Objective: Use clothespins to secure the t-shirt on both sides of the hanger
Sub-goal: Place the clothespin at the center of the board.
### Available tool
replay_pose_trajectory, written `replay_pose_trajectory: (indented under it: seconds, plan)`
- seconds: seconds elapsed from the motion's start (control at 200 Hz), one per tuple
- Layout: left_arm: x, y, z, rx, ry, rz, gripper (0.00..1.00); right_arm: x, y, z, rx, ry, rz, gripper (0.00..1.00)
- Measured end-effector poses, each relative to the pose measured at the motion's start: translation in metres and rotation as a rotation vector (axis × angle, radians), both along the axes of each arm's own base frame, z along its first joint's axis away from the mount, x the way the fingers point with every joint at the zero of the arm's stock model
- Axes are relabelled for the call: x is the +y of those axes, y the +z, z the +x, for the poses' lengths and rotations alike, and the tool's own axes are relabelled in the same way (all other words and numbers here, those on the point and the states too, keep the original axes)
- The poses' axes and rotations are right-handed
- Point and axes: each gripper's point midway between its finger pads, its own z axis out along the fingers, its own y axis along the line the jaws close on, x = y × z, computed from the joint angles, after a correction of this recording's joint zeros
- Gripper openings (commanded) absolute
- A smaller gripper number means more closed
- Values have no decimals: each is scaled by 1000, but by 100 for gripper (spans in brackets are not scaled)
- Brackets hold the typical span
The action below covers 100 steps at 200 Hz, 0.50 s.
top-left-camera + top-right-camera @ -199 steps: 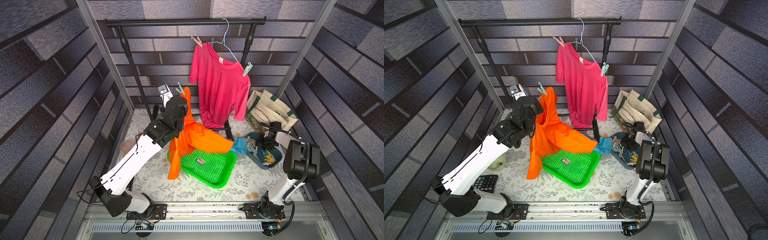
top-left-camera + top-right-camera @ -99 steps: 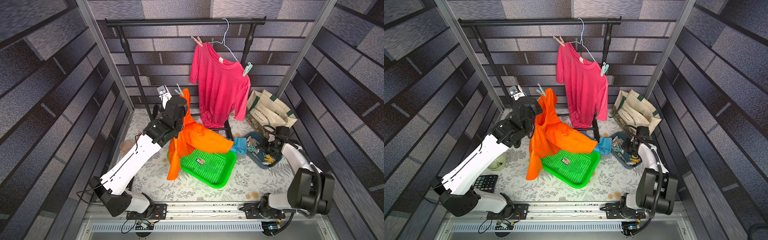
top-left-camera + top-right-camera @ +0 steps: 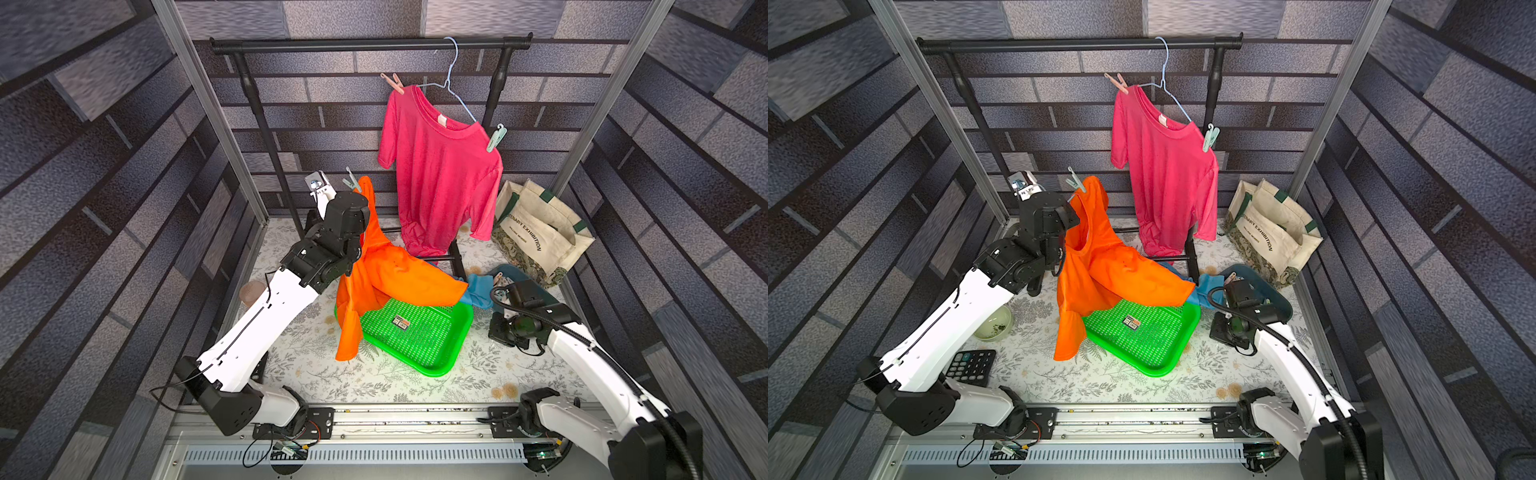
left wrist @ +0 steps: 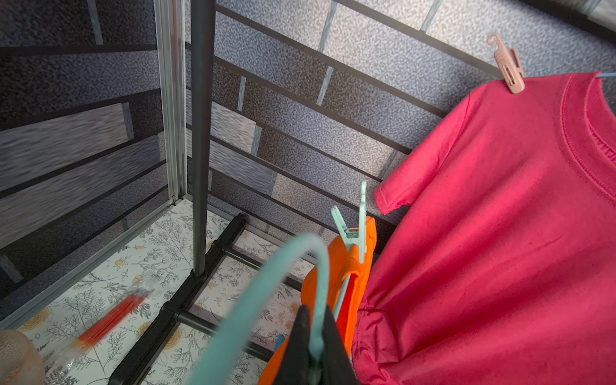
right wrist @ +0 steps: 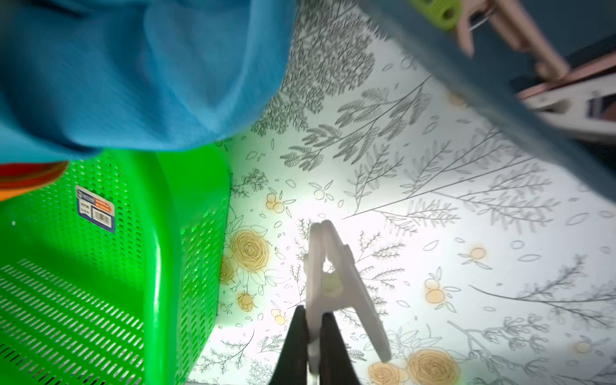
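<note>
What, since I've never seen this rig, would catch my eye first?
A bright pink t-shirt hangs from the black rail at the back, pegged at both shoulders. Nearer, the left fingers hold up an orange t-shirt on a teal hanger, over a green basket. The right fingers pinch a pale clothespin over the floral tabletop.

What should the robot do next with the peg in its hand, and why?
Probably carry the peg in the right gripper over to the orange shirt. The left gripper holds its hanger up, and only one mint peg clips it, so the other side looks unpegged.
</note>
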Motion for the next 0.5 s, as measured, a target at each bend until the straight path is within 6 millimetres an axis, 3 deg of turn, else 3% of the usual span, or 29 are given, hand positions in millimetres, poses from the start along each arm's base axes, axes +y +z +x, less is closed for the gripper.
replay_pose_trajectory:
  seconds: [0.09, 0.165, 0.261, 0.326, 0.436, 0.501]
  plan:
    - [1, -1, -1, 4, 1, -1, 2, 11, -25, -11, 75, 25, -13, 0]
    - [2, -2, -2, 10, 2, 1, 2, 9, -44, -20, 125, 8, -28, 2]
    - [2, -3, -3, 13, 2, 4, 3, 4, -56, -27, 164, -16, -49, 33]
    - [2, -3, -3, 13, 2, 3, 3, 4, -58, -25, 166, -27, -53, 45]
    - [2, -3, -3, 15, 2, 5, 3, 2, -57, -21, 139, -32, -67, 50]
    - [2, -3, -3, 15, 2, 5, 4, -2, -54, -18, 116, -39, -80, 46]
